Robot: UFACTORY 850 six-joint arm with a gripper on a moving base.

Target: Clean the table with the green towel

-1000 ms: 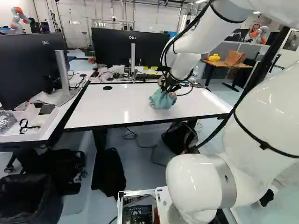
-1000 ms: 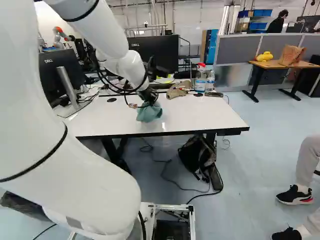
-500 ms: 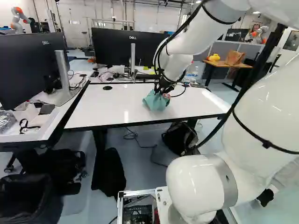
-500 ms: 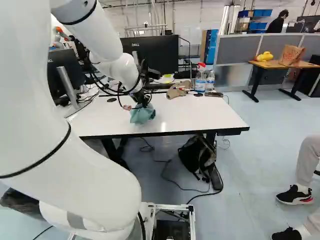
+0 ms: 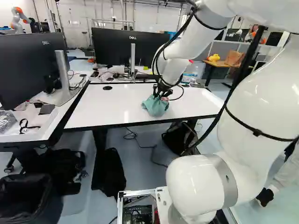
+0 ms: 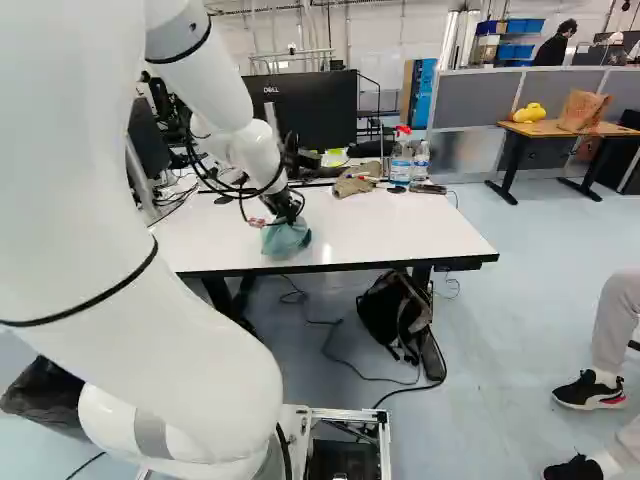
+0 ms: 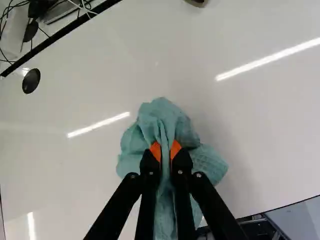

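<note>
In the left base view my gripper [image 5: 161,91] points down over the white table [image 5: 112,109], low above its surface. The wrist view has the gripper [image 7: 165,151] shut on the green towel [image 7: 167,117], its orange pads pinching a fold from two sides. Bunched cloth of the towel [image 5: 155,106] hangs below and around the fingertips, spreading out at the tabletop; whether it presses on the surface is hard to tell.
A spray bottle [image 6: 402,157], a clear bottle [image 6: 421,160] and a brown cloth [image 6: 352,184] stand or lie along the table's far edge. Monitors [image 5: 128,46] rise behind it. Another robot [image 5: 19,19] is far back. A backpack [image 6: 395,315] lies below the table.
The arm has carried the towel toward the left over the tabletop, mostly in the first half second, then slightly nearer the front edge. The base has not moved.
</note>
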